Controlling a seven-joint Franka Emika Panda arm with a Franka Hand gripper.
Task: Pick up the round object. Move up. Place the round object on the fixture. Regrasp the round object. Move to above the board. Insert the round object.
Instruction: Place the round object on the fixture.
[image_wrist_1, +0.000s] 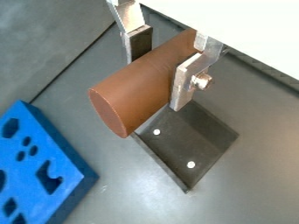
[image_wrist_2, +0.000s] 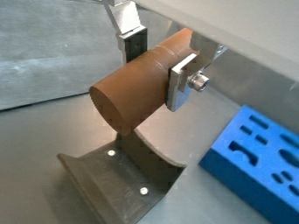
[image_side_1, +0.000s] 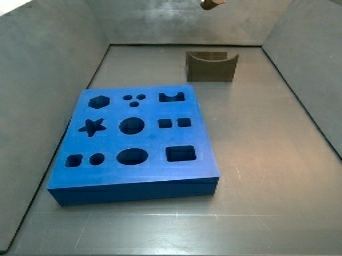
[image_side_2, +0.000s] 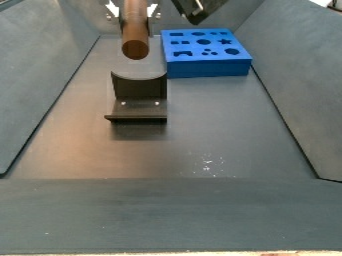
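Note:
My gripper (image_wrist_1: 162, 70) is shut on the round object (image_wrist_1: 140, 87), an orange-brown peg held crosswise between the silver fingers (image_wrist_2: 181, 80). The peg (image_wrist_2: 135, 83) hangs in the air above the dark fixture (image_wrist_1: 187, 144), clear of its curved notch (image_wrist_2: 117, 179). In a side view the peg (image_side_2: 134, 35) points down toward the fixture (image_side_2: 136, 95), with the gripper (image_side_2: 131, 10) at the frame's upper edge. In a side view only a tip of the peg (image_side_1: 207, 4) shows over the fixture (image_side_1: 210, 65). The blue board (image_side_1: 134, 140) lies flat and apart.
The board (image_wrist_1: 35, 166) with its shaped holes sits a short way from the fixture (image_wrist_2: 257, 153), and near a wall in a side view (image_side_2: 203, 52). Grey walls slope up around the floor on all sides (image_side_1: 54, 80).

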